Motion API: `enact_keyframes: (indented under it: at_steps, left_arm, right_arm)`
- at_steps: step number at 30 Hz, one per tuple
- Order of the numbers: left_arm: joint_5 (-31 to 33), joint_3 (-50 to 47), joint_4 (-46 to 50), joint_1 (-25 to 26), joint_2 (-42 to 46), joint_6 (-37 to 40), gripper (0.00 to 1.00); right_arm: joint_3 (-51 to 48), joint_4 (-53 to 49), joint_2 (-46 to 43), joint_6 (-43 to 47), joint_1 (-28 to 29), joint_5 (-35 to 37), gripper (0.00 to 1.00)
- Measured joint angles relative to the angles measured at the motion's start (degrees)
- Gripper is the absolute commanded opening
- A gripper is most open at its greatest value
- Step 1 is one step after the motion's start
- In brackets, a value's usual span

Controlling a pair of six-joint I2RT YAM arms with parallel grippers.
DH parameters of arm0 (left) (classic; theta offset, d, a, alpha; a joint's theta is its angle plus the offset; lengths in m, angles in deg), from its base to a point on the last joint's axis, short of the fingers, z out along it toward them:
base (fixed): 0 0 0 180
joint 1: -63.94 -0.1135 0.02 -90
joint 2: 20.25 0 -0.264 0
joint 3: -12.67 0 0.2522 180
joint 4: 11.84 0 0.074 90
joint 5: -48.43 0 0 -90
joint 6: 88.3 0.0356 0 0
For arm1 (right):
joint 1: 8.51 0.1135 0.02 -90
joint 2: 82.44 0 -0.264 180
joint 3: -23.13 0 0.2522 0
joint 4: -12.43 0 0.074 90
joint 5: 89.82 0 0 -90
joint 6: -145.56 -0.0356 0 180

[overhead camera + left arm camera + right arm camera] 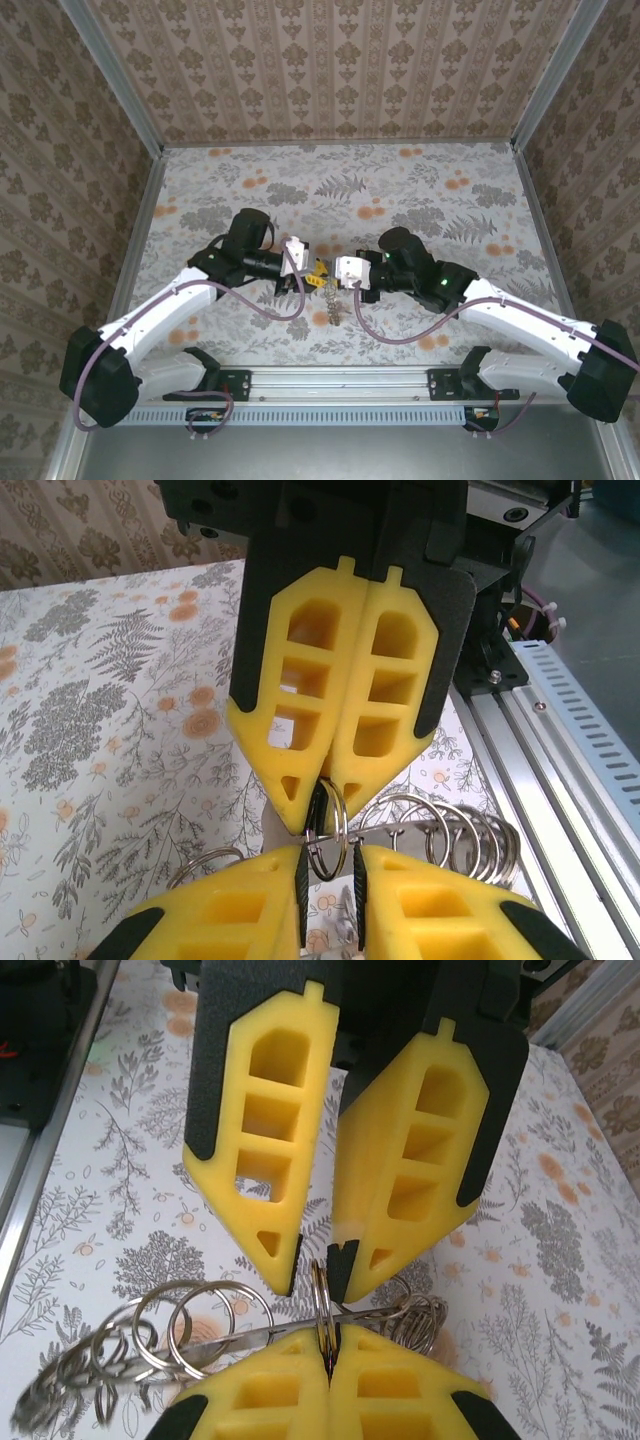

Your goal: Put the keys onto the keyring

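Floral worktop: both grippers meet on one keyring

Patterned wallpaper walls (330,60) box in the floral worktop (420,200) on three sides. Both arms reach inward and meet tip to tip. The meeting spot is about mid-width of the worktop, closer to its near edge than its far edge.

Right gripper (330,1348): yellow fingers pressed flat together, pinching the keyring (322,1300). The keyring is a thin silver split ring, seen edge-on, upright between the two sets of tips.

Left gripper (328,870): fingers parted a little, narrow gap. The keyring's other side sits inside that gap; can't tell if either pad touches it.

Metal strip (250,1338) passes just behind the keyring. A bunch of split rings (331,302) is strung along the strip, with rings on both sides of the fingertips in the wrist views. From above, the bunch trails from the fingertips toward the near edge and stops short of the rail (340,378) there. Can't tell whether the bunch rests on the worktop or hangs.
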Motion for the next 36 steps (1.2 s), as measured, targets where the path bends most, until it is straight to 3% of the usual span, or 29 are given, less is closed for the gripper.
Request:
enact_keyframes:
  at_steps: [17, 19, 23, 26, 28, 30, 36]
  left_arm:
    - [1.68, 0.0, -4.48, 1.36, -0.09, -3.67, 0.21]
    - [1.97, 0.0, -5.2, 1.46, -0.09, -4.15, 0.1]
    - [2.6, 0.0, -5.86, 1.44, -0.09, -4.33, 0.0]
    - [2.99, 0.0, -5.62, 1.46, -0.09, -4.11, 0.0]
    - [3.21, 0.0, -5.66, 1.75, -0.07, -4.07, 0.0]
    - [3.39, -0.04, -6.16, 2.01, 0.11, -4.13, 0.0]
    - [0.02, -2.8, -13.77, 0.04, 1.7, -9.27, 0.0]
  right_arm:
    - [0.0, 1.07, 0.85, -2.95, 0.13, 2.23, 0.0]
    - [-0.02, 1.57, 0.85, -3.13, 0.13, 2.29, 0.0]
    - [-0.59, 2.67, 0.83, -3.93, 0.13, 2.36, 0.0]
    - [-1.73, 4.15, 0.39, -4.44, 0.13, 2.34, 0.0]
    - [-2.8, 5.31, -0.39, -4.59, 0.11, 2.25, 0.15]
    - [-4.26, 6.88, -1.49, -4.94, -0.28, 1.68, 0.23]
    - [-9.35, 12.35, -6.93, -5.99, -2.78, -0.46, 0.26]
